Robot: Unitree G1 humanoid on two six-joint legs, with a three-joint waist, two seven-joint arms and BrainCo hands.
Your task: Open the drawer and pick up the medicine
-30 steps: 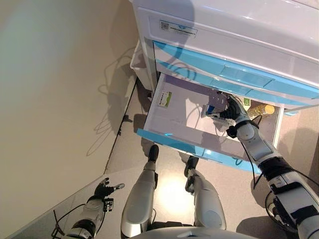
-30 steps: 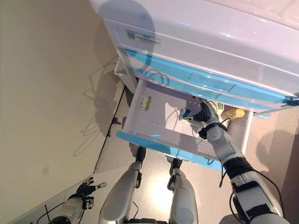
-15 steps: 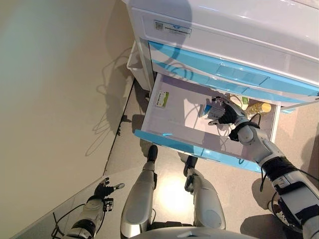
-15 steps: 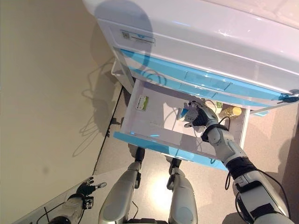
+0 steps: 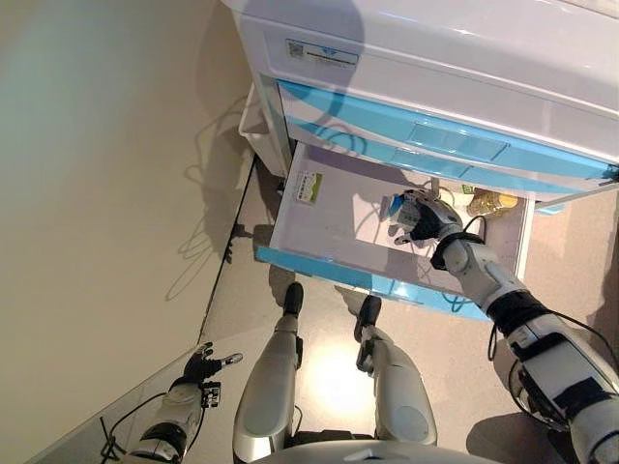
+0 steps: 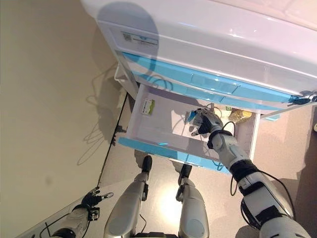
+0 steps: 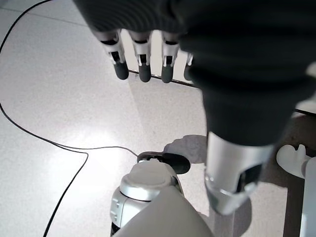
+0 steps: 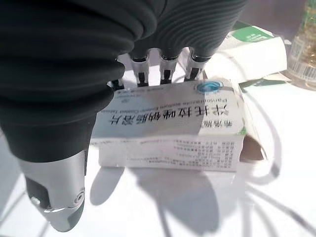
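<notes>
The lowest drawer (image 5: 327, 268) of a white cabinet with blue drawer fronts (image 5: 416, 145) stands pulled out. My right hand (image 5: 423, 217) is inside it, near the back right. In the right wrist view its open fingers (image 8: 165, 74) reach the far edge of a white and blue medicine box (image 8: 173, 128) and its thumb (image 8: 59, 197) stands apart on the near side. The box's blue end (image 5: 395, 204) shows beside the hand. My left hand (image 5: 201, 367) hangs low at the left, fingers (image 7: 143, 69) straight and empty.
A small green and white box (image 5: 309, 187) lies at the drawer's left end. A yellow bottle (image 5: 491, 202) and another green and white box (image 8: 252, 42) lie at the back right. A beige wall (image 5: 97, 145) runs along the left.
The camera has shifted, so the cabinet sits further left in view. My right hand has stayed open at the medicine box and has drawn slightly towards the drawer's middle. The left hand is unchanged.
</notes>
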